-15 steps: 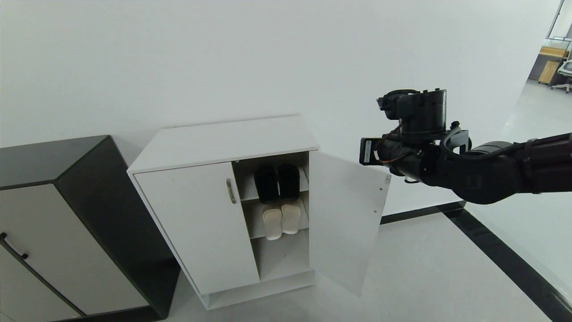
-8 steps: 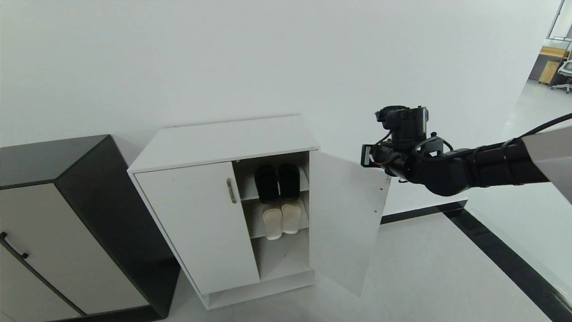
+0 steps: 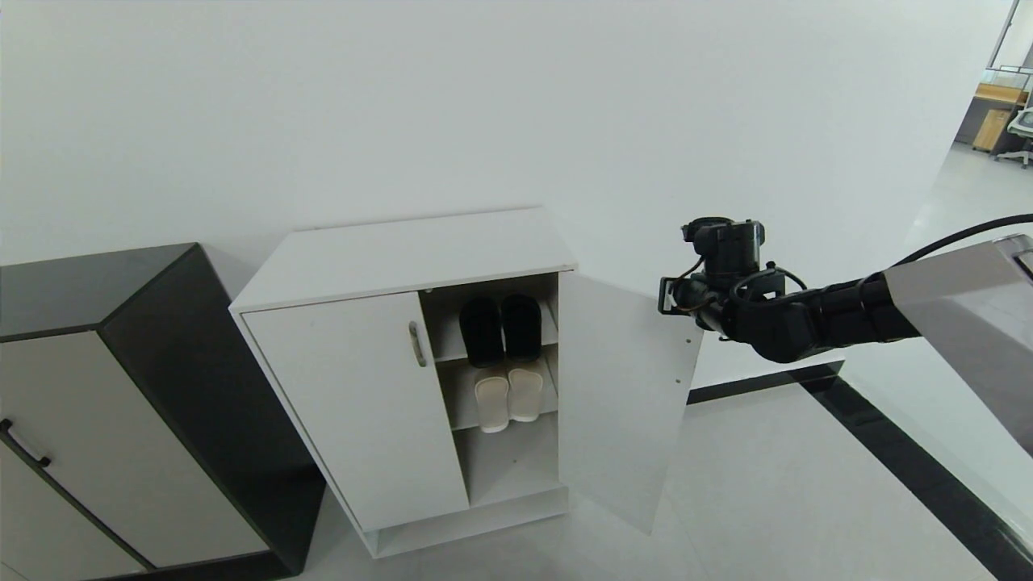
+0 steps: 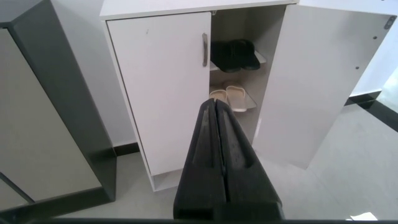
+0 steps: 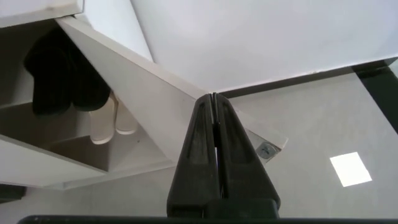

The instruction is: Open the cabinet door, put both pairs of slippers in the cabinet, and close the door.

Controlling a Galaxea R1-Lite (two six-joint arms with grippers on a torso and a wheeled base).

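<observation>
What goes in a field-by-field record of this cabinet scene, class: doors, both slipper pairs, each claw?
Right door: open
Left door: shut
Black slippers: top shelf
White slippers: shelf below the black pair
Right claw: shut, empty, near the open door's top outer corner
Left claw: shut, empty, facing the cabinet front
Remaining: close the door

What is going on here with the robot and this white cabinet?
Both pairs are already inside the white cabinet: the black slippers on the top shelf, the white slippers on the shelf below. The right door stands open; the left door is shut. The right hand, shut and empty, is at the open door's upper free corner, probably to push it closed; contact cannot be judged. The left hand is shut, facing the cabinet.
</observation>
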